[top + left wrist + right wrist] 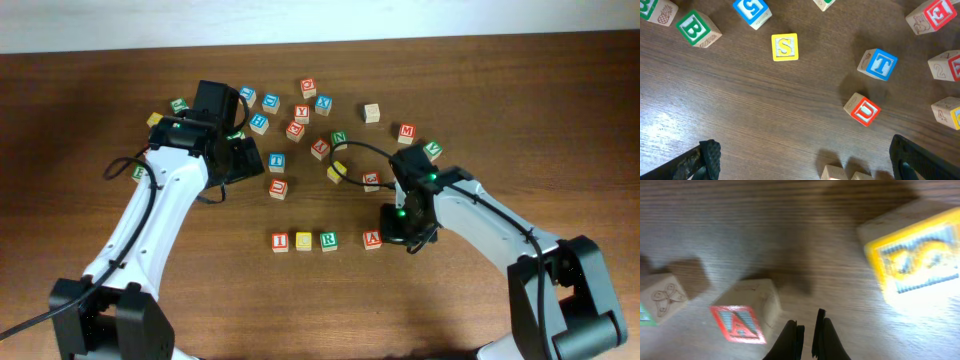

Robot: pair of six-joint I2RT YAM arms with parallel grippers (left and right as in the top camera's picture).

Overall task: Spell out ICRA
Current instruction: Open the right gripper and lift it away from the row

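A row of letter blocks lies near the table's front: red I (280, 241), yellow C (304, 241), green R (328, 240), then a gap and red A (372, 238). My right gripper (392, 231) is down at the table just right of the A, shut and holding nothing. In the right wrist view the A (739, 323) lies beside my shut right gripper (807, 326), to its left. My left gripper (238, 160) hovers open over the loose blocks at the back left. Its fingers (708, 157) stand wide apart with bare wood between them.
Loose blocks lie scattered across the back middle, among them a yellow S (785, 47), blue T (879, 64), red U (863, 109) and green B (696, 29). A blurred yellow block (915, 260) lies beyond my right gripper. Cables trail from both arms.
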